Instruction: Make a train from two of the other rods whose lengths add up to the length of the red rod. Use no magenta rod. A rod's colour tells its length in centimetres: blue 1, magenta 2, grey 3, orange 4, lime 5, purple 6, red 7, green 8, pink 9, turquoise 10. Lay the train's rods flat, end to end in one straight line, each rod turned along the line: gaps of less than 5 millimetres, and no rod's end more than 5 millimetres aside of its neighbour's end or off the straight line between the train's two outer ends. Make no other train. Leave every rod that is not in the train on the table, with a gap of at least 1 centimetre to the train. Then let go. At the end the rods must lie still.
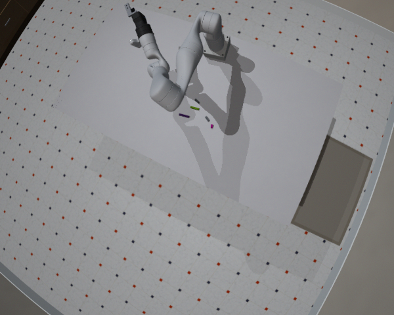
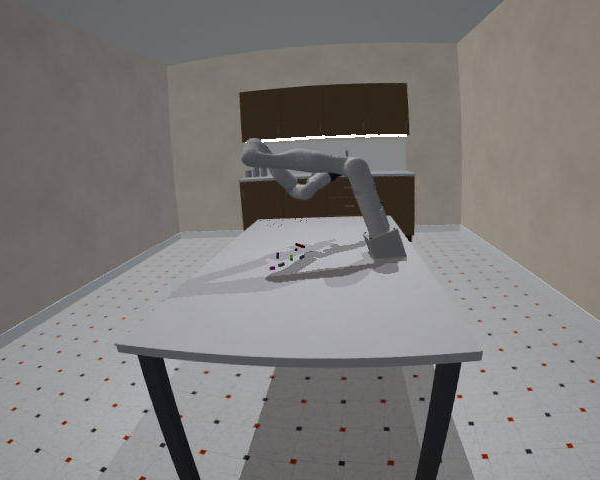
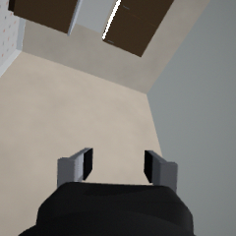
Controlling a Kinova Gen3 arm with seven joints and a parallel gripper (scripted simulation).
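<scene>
My gripper (image 1: 127,8) is open and empty, raised high above the far left part of the table and well away from the rods. In the wrist view the fingers stand wide apart and face the wall and ceiling, and no rod shows there. The rods lie in a loose cluster near the table's middle: a lime rod (image 1: 194,108), a purple rod (image 1: 184,115), a grey rod (image 1: 207,118), a magenta rod (image 1: 211,126) and another small grey rod (image 1: 197,100). The red rod (image 2: 300,244) shows only in the exterior view; the arm's elbow hides it from above.
The arm's base (image 1: 217,47) stands at the table's far side. The elbow (image 1: 165,93) hangs over the left end of the rod cluster. A brown rectangular box (image 1: 333,189) sits beside the table's right end. Dark cabinets (image 2: 323,111) line the back wall.
</scene>
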